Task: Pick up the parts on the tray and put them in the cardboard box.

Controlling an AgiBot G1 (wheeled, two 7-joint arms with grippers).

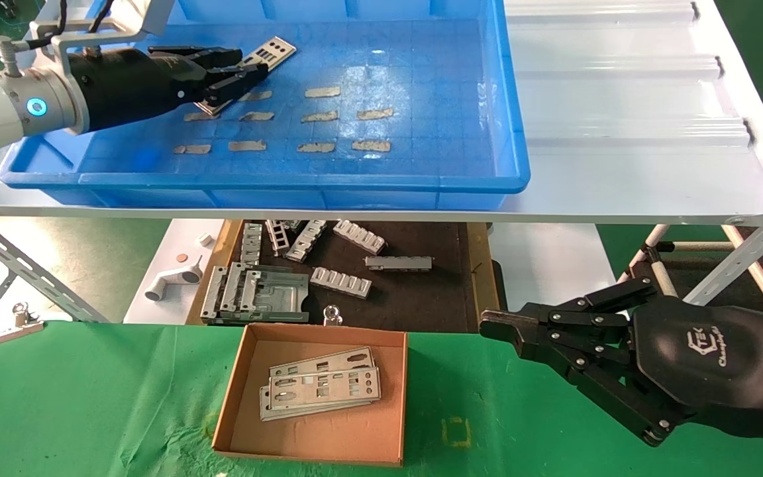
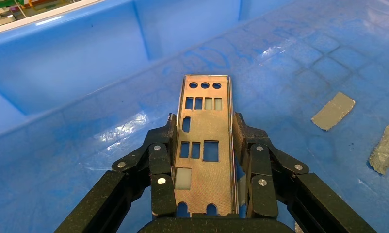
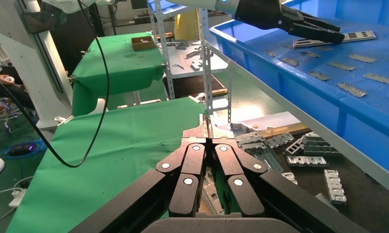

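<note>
Where the left gripper clamps it, the plate shows punched cut-outs.

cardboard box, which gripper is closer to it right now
Right. The right gripper hovers just off the cardboard box's far right corner; the left gripper is up in the blue tray, clamping a metal plate.

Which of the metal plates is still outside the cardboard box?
The plate gripped by the left gripper over the blue tray. The other plates lie stacked in the cardboard box.
</note>
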